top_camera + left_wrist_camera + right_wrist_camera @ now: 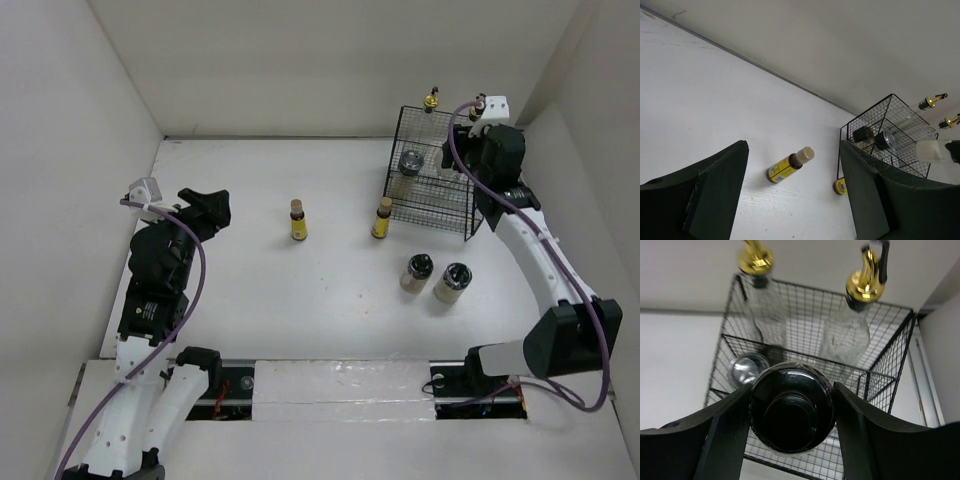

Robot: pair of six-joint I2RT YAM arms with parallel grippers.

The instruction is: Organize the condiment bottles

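Between the fingers of the right gripper (792,390), a squat shaker jar (792,412) is being pinched at its sides just under the dark lid, over the front section of the black wire basket (890,385); whether it is touching the basket floor cannot be told. The jar is presenting as rigid, smooth glass of moderate weight, so this body grip is judged sound but liable to slip, and knocks against the wire are to be avoided. Just beside it a second shaker jar (746,371) is sitting in the basket. Behind both, the two tall glass bottles (845,337) with gold pourers are standing in the rear section, judged top-heavy and fragile. On the table (250,300), two more shaker jars (417,271) are standing near the basket, and two small yellow bottles (298,221) are standing further left, likely light and best taken at mid-body. The left gripper (792,190) is hovering with fingers spread wide, holding nothing.
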